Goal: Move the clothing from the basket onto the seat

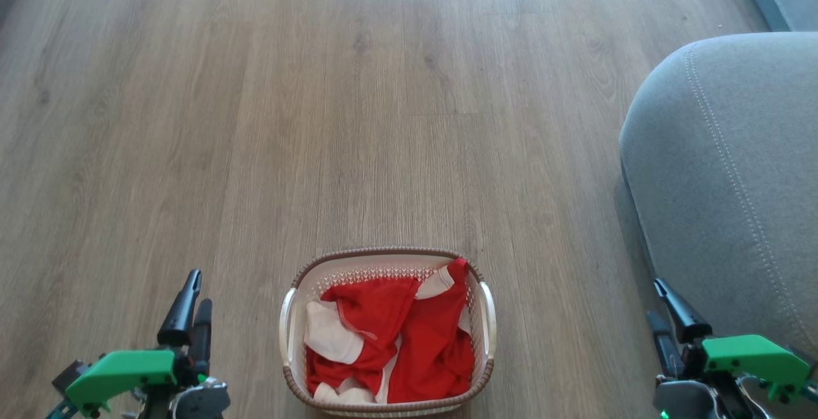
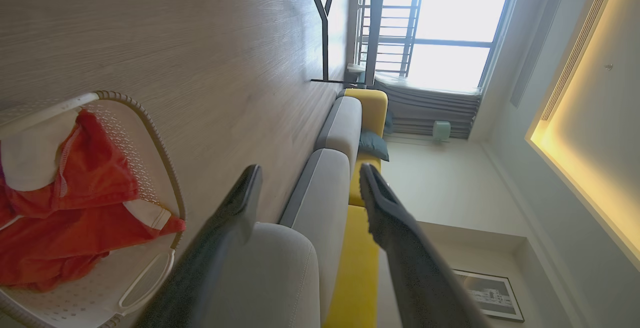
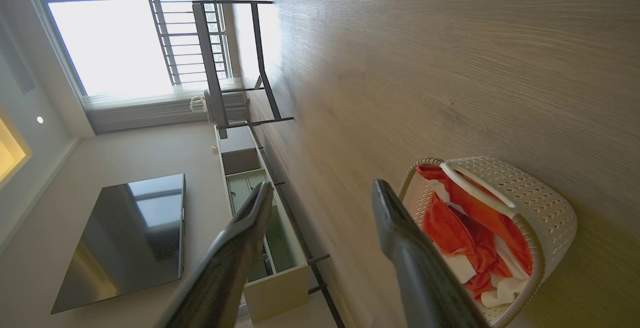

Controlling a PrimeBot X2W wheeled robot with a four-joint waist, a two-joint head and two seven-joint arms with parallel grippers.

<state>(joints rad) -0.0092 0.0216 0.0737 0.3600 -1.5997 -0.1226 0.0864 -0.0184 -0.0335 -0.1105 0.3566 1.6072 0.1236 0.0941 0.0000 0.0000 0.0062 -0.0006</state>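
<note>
The cream-white basket with its brown rim stands on the wooden floor at the bottom centre. The clothing, red with cream-white sleeves, lies crumpled inside it. The grey seat rises at the right, apart from the basket. My left gripper is at the lower left, left of the basket, and my right gripper is at the lower right beside the seat. In the wrist views both the left gripper and the right gripper stand open with nothing between the fingers. Basket and clothing show there too.
Bare wooden floor stretches ahead and to the left of the basket. A grey and yellow sofa runs toward a window. A dark-framed table, a low cabinet and a TV stand on the far side.
</note>
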